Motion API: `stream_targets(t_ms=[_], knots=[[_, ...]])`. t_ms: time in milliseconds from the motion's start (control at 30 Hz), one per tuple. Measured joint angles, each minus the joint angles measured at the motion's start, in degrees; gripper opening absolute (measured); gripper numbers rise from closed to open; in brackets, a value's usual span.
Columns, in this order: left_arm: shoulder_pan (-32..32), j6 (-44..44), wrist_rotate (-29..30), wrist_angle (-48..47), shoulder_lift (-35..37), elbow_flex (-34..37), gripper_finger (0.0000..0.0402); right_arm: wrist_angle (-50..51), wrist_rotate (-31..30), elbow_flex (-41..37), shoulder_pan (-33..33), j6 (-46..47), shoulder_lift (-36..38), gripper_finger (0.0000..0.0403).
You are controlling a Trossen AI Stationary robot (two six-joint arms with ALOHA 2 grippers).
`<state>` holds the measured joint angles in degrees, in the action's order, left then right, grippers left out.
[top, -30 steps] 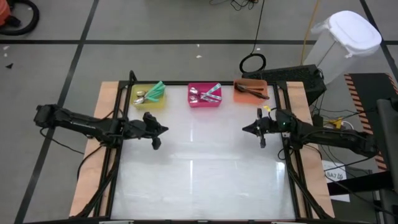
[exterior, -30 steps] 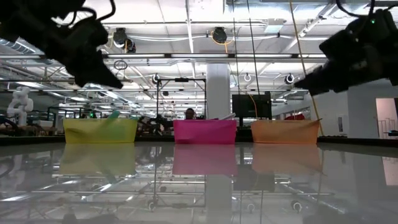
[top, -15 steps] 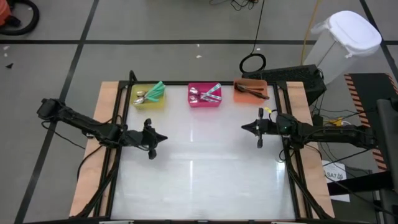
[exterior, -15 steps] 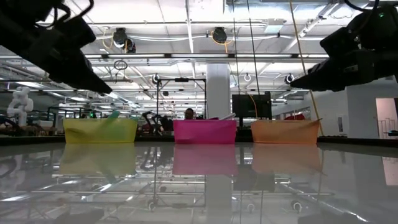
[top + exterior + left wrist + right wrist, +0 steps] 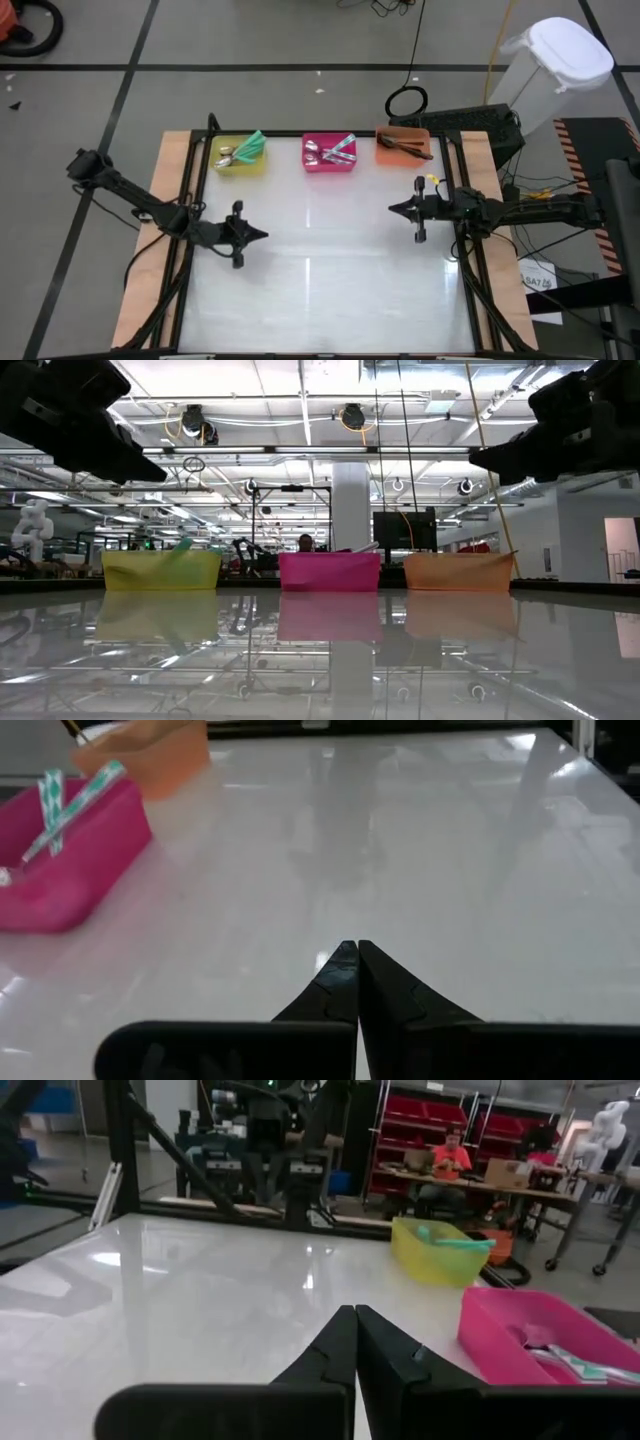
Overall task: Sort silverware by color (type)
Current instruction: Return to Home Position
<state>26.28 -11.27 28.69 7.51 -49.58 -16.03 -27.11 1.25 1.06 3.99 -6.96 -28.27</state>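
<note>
The silverware lies in three bins along the table's far edge. The yellow bin (image 5: 240,157) holds teal-handled spoons (image 5: 250,146). The pink bin (image 5: 329,154) holds shiny silver spoons (image 5: 335,151), and the orange bin (image 5: 403,146) holds dark ones (image 5: 404,143). My left gripper (image 5: 262,235) hangs shut over the bare table's left half, pointing toward the right; its joined tips (image 5: 355,949) hold nothing. My right gripper (image 5: 392,209) is shut over the right half, pointing left, and its tips (image 5: 354,1312) are also empty.
The white glossy tabletop (image 5: 320,270) stretches between both grippers and toward the near edge. A black frame (image 5: 190,200) runs along the table's sides. A white lidded bin (image 5: 555,70) stands off the table at far right. A seated person (image 5: 455,1155) shows in the room beyond.
My left gripper has swung toward the table's near edge, rolling, still shut. My shut right gripper has barely moved. The bins and silverware have stayed put.
</note>
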Motion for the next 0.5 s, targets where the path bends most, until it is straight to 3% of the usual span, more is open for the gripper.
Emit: stream_targets(t_ms=[267, 500], knots=[[1.26, 0.57, 1.15, -3.54, 0.00, 0.28, 0.0000, 5.28, -1.31, -0.07, 0.02, 0.23, -0.02, 0.0000], [1.29, 4.63, -2.01, -5.08, 0.20, 0.46, 0.0000, 10.27, -1.24, -0.07, 0.02, 1.64, -0.04, 0.0000]])
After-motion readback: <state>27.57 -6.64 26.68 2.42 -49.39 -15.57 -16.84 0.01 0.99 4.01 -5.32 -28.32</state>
